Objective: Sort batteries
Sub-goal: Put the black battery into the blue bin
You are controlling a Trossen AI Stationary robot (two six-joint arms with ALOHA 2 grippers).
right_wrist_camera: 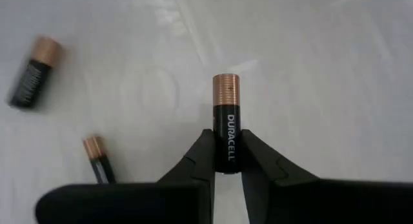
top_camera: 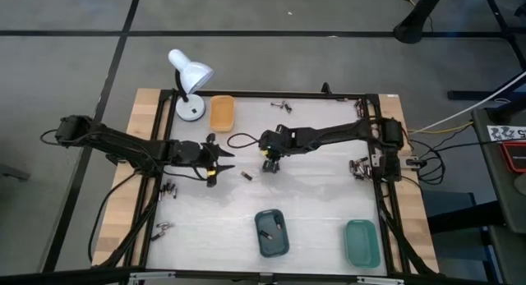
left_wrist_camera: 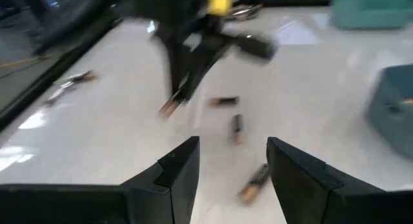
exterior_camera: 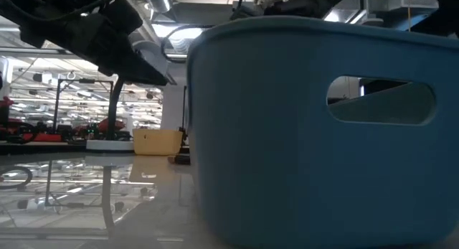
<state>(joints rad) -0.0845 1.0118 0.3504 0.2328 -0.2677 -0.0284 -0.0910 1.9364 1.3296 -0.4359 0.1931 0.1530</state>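
1. Gripping one battery [right_wrist_camera: 226, 133] by its dark lower end, the right gripper [right_wrist_camera: 226, 161] has its two fingers pressed against either side, and the copper-coloured end sticks out past the fingertips.
2. In the view from above, this right gripper [top_camera: 270, 163] hangs over the middle of the white table [top_camera: 320, 203], with its arm reaching in from the right edge.
3. Two more batteries lie loose on the table beside the held one: a blurred battery [right_wrist_camera: 33, 74] farther off and another battery [right_wrist_camera: 99, 160] close by the gripper.
4. The left gripper [top_camera: 215, 163] sits left of centre, just to the left of the right gripper, and its fingers stand partly open with nothing between them.
5. Seen from the left wrist, that left gripper [left_wrist_camera: 231, 166] points across the table toward a few loose batteries [left_wrist_camera: 237, 128] lying just ahead of it.
6. Small heaps of batteries rest elsewhere: one heap [top_camera: 282, 106] at the far edge, one heap [top_camera: 360, 166] by the right edge, and another [top_camera: 163, 228] at the near left.
7. An orange tray [top_camera: 221, 112] sits at the far left beside a white desk lamp [top_camera: 189, 78].
8. A dark teal tray [top_camera: 271, 232] lies near the front middle with a small item inside, and a green tray [top_camera: 362, 243] lies to its right.
9. The low view is mostly filled by the wall of a blue bin [exterior_camera: 301, 134].
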